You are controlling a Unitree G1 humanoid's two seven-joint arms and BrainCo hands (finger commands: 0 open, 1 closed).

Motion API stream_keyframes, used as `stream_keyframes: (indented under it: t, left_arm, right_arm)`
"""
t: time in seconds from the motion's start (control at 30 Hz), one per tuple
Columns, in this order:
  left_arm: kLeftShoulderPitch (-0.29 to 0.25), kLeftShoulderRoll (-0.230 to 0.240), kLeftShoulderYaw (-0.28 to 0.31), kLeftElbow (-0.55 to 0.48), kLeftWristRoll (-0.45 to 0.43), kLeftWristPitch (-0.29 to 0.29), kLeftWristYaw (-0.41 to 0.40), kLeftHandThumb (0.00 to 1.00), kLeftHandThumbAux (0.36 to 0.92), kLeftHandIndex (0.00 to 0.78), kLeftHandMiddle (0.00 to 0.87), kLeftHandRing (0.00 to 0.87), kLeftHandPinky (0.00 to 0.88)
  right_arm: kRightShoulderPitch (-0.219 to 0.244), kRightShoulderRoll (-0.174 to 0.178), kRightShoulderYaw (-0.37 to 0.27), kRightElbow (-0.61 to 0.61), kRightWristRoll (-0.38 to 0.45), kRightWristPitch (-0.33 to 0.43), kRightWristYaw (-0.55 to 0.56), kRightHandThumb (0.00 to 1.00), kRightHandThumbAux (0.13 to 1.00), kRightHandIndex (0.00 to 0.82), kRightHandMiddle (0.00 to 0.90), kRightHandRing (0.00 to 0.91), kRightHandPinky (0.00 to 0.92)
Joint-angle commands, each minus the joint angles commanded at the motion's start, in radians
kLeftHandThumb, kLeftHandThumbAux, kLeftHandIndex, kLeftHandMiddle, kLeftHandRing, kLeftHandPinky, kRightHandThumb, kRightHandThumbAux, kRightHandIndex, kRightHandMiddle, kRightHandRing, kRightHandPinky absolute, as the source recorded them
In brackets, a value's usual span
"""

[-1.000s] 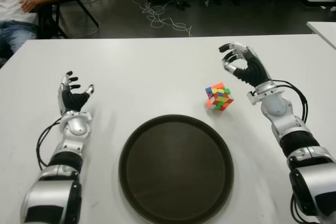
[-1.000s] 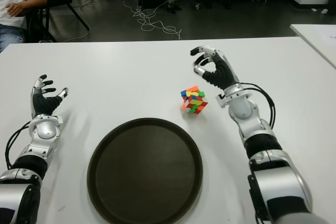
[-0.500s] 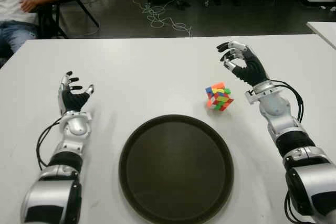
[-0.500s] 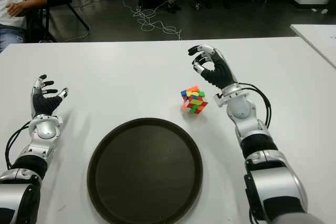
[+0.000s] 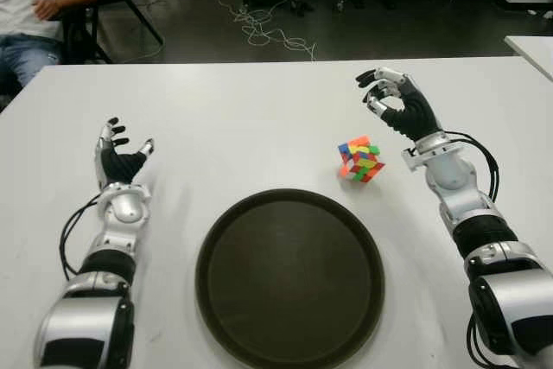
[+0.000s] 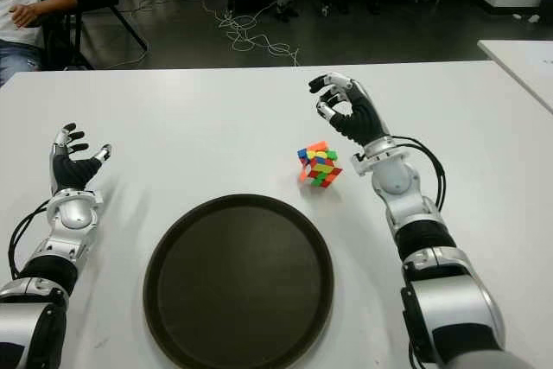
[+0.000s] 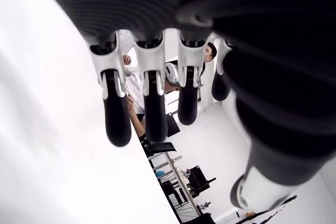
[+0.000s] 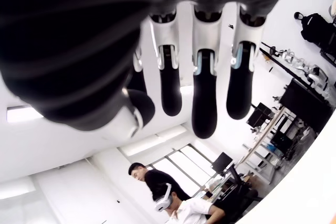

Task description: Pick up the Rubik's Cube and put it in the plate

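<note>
A scrambled Rubik's Cube (image 5: 361, 159) stands on the white table (image 5: 259, 110), just beyond the right rim of a round dark brown plate (image 5: 290, 278). My right hand (image 5: 393, 103) is raised behind and to the right of the cube, apart from it, with fingers loosely curled and nothing in them. My left hand (image 5: 118, 151) shows at the left of the table, well left of the plate, fingers spread and holding nothing.
A person (image 5: 39, 6) sits on a chair beyond the table's far left corner. Cables (image 5: 268, 32) lie on the floor behind the table. Another white table's corner (image 5: 531, 45) shows at the far right.
My right hand has drifted slightly farther back and to the left, staying above the table. The cube, the plate and my left hand have not moved.
</note>
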Motion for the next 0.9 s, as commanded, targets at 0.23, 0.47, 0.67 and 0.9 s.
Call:
stream_keyframes:
  t: [0.23,0.47,0.67,0.9]
  left_arm:
    - [0.0,0.001,-0.003,0.001,0.005,0.002,0.005,0.092,0.789,0.118,0.227,0.298,0.419]
    - [-0.003,-0.002,0.001,0.002,0.0,0.007,0.005,0.113,0.763,0.128,0.212,0.265,0.361]
    - [-0.002,-0.004,0.002,-0.002,-0.003,0.002,0.003,0.112,0.765,0.131,0.214,0.267,0.361]
    - [-0.002,-0.004,0.001,-0.003,-0.002,0.002,0.005,0.103,0.778,0.132,0.23,0.291,0.382]
  right_arm:
    - [0.009,-0.044,0.043,-0.05,-0.077,0.089,0.025,0.059,0.685,0.088,0.14,0.203,0.272]
    - [0.012,-0.113,0.13,-0.121,-0.187,0.193,0.1,0.003,0.546,0.006,0.012,0.02,0.188]
    - [0.015,-0.135,0.157,-0.149,-0.207,0.201,0.126,0.0,0.53,0.0,0.001,0.002,0.128]
    - [0.015,-0.15,0.174,-0.164,-0.222,0.206,0.143,0.0,0.52,0.0,0.0,0.0,0.099]
